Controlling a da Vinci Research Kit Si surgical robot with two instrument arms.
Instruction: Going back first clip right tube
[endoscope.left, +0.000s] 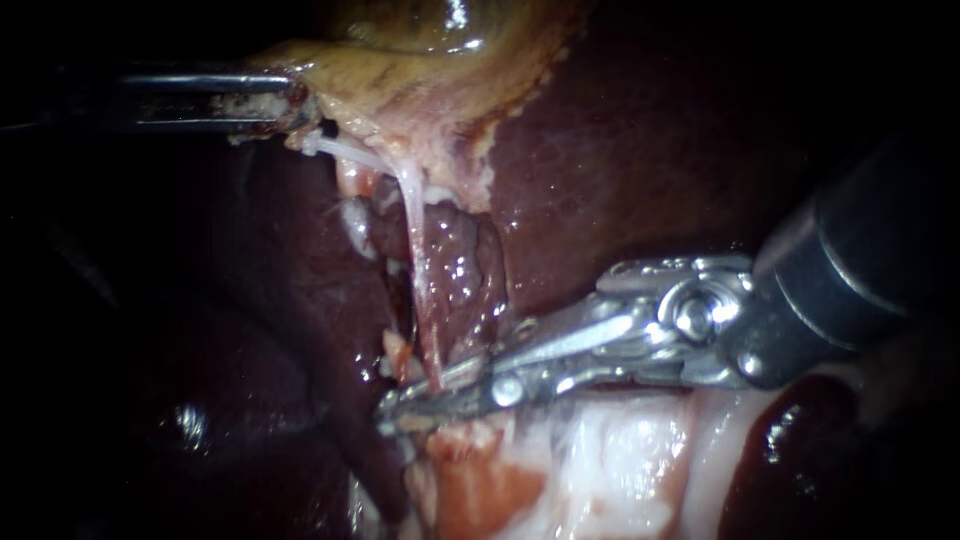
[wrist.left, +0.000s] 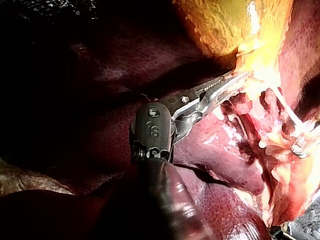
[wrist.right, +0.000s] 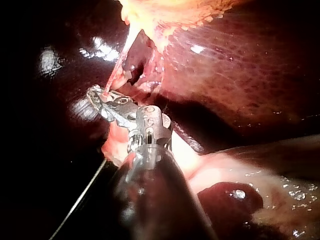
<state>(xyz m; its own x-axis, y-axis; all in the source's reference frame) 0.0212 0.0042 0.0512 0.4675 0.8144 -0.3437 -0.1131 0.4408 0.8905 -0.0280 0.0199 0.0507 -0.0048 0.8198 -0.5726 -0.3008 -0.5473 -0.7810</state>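
The yellow-brown gallbladder (endoscope.left: 420, 60) hangs at the top over the dark liver (endoscope.left: 620, 170). My left instrument (endoscope.left: 285, 105) comes in from the left and is shut on the gallbladder's ragged edge, also seen in the left wrist view (wrist.left: 240, 77). A thin pale tube (endoscope.left: 417, 260) runs down from the gallbladder, stretched tight. Its lower end passes between the slim metal jaws of my right instrument (endoscope.left: 395, 410), which show a narrow gap. In the right wrist view the same jaws (wrist.right: 95, 92) sit at the foot of the tube (wrist.right: 120, 65). No clip is visible on the tube.
Pale white and pink tissue (endoscope.left: 590, 460) lies under the right instrument's wrist. A dark red lobe (endoscope.left: 460, 270) sits just behind the tube. A short white strand (endoscope.left: 345, 150) crosses near the left jaws. Dark liver surface (endoscope.left: 230, 400) fills the lower left.
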